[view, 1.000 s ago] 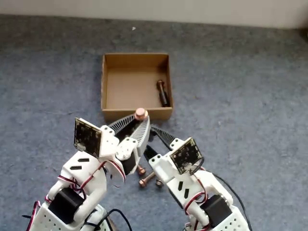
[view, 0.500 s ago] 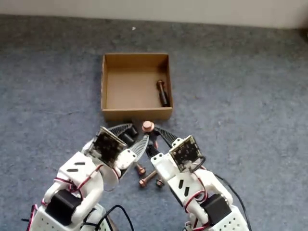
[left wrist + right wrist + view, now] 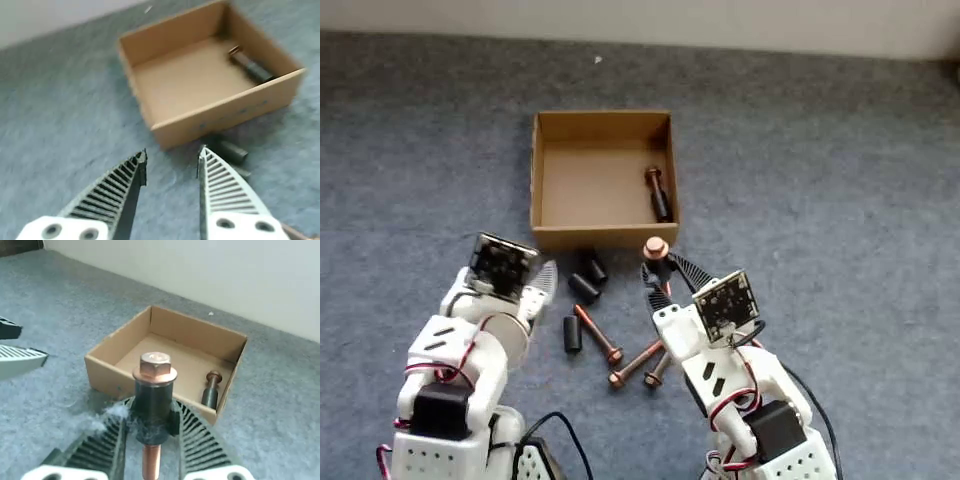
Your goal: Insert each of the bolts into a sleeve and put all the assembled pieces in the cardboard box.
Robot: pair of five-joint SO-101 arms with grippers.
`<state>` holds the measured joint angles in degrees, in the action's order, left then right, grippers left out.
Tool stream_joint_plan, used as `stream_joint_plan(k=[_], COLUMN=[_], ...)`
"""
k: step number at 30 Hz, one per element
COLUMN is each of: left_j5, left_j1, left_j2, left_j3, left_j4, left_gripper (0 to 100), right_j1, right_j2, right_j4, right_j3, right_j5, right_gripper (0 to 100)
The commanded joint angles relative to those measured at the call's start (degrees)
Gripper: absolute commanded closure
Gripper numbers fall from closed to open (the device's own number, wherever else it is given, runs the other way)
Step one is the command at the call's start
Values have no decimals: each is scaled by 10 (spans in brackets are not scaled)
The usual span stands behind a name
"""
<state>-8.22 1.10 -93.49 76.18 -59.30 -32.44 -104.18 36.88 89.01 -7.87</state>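
My right gripper [image 3: 657,270] is shut on a black sleeve with a copper bolt through it [image 3: 153,396], held upright just in front of the cardboard box [image 3: 603,236]; the bolt's head [image 3: 656,247] points up. Another assembled piece [image 3: 658,193] lies inside the box by its right wall, also visible from the left wrist [image 3: 248,64]. My left gripper [image 3: 172,157] stands open and empty, left of the loose parts and short of the box's front wall [image 3: 225,112]. Three loose sleeves [image 3: 582,287] and three loose bolts [image 3: 597,333] lie on the carpet between the arms.
Grey carpet covers the whole work area, with free room to the left and right of the box. A pale wall runs along the far side [image 3: 225,280]. One loose sleeve [image 3: 231,150] lies close under the box's front wall.
The left gripper let go of the bolt-and-sleeve piece, opened and drew back to the left. The right gripper now holds that piece and has shifted it slightly right.
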Motion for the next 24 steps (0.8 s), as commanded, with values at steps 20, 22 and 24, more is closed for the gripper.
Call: stream_joint_plan(k=[20, 22, 24], left_j5=[-8, -8, -8], left_j1=[-127, -127, -127], left_j2=[0, 0, 0], left_j3=[122, 122, 122], left_j4=[1, 1, 1], left_gripper=[811, 811, 811], right_j1=[12, 13, 18], right_j2=[616, 697, 771], right_j4=[-130, -155, -182], right_j3=[-418, -468, -509], right_j5=[-16, -40, -51], right_gripper=[991, 992, 992])
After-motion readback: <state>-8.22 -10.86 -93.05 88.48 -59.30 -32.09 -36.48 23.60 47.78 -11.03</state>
